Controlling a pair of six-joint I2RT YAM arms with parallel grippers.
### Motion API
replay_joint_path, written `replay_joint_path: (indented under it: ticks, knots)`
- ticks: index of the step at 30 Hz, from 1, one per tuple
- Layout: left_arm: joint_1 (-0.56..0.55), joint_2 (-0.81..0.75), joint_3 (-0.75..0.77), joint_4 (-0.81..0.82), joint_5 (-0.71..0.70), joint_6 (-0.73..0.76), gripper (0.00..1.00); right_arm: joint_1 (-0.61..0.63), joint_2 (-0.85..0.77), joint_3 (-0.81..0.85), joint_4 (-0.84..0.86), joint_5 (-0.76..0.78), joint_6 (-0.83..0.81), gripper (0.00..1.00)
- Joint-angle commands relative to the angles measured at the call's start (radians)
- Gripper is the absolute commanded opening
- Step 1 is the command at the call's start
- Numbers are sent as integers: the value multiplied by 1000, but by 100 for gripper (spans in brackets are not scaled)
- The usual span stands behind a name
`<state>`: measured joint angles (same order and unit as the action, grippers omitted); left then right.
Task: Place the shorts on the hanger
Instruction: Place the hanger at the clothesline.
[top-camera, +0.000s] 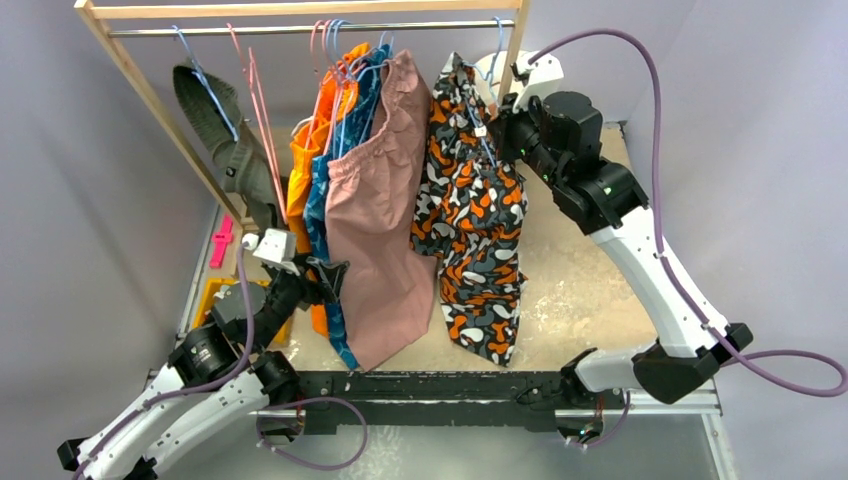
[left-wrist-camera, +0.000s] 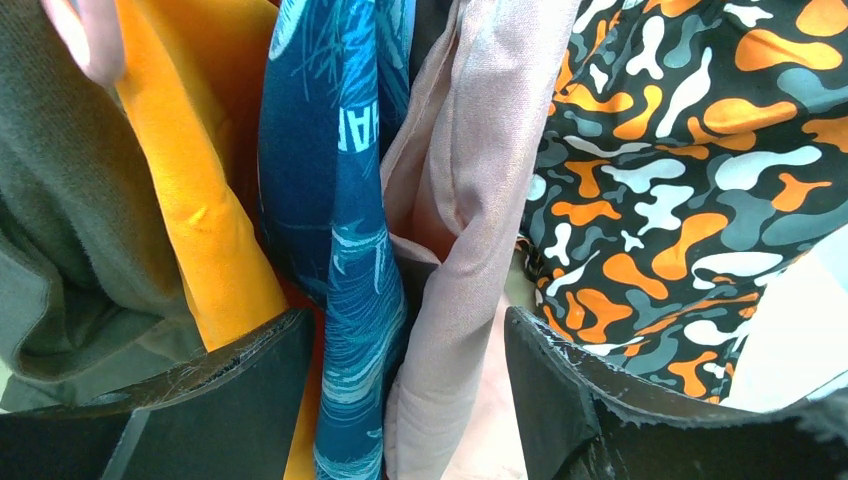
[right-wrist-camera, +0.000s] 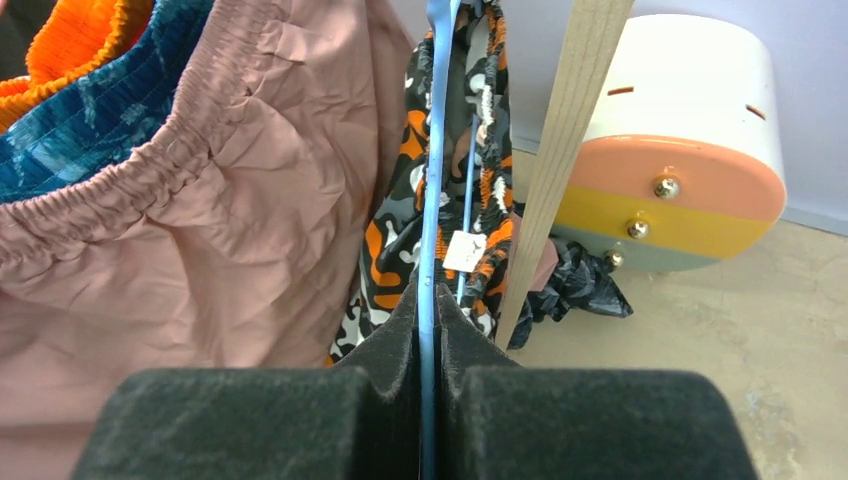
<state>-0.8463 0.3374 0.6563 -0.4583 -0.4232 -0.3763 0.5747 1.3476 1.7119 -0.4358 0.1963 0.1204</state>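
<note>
The camouflage-print shorts hang draped on the light-blue wire hanger at the right end of the rack's rail. My right gripper is beside their top. In the right wrist view it is shut on the hanger's wire, with the shorts just behind. My left gripper is partway up the other hanging clothes. In the left wrist view it is open, with blue patterned cloth and the dusty-pink shorts between its jaws, not pinched. The camouflage shorts hang to its right.
The wooden rack's rail also carries an olive garment, pink-red hangers, orange shorts and pink shorts. The rack's right post stands beside a white, orange and yellow box. A yellow tray lies at left.
</note>
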Motion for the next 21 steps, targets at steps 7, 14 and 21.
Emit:
replay_joint_path:
  ticks: [7,14,21]
  knots:
    - [4,15,19,7,-37,-19,68,-5,-12,127,-1,170,28,0]
    - [4,47,22,10,-35,-17,68,-3,-21,164,41,188,77,0]
    - [4,38,23,2,-45,-21,68,-4,30,333,-41,155,35,0]
